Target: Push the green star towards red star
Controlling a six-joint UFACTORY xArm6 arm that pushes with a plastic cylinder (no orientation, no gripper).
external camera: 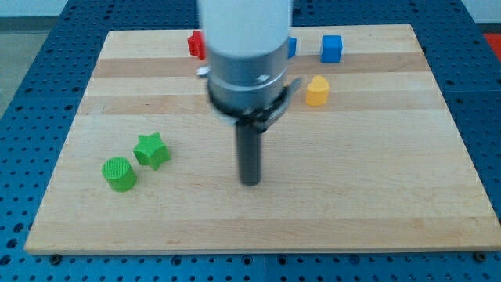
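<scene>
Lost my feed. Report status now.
My tip on bare board, well right of green star. Star untouched, beside green cylinder. Red star partly hidden behind my arm at view's top.

A rectangular wooden board of pale planks with lengthwise grain fills most of the view. It rests on a blue perforated surface with a regular grid of small holes, visible along the 3, 6 and 9 o'clock edges. At 11 o'clock, a pale strip borders the blue surface. Lighting is even and diffuse, producing soft shadows.
</scene>
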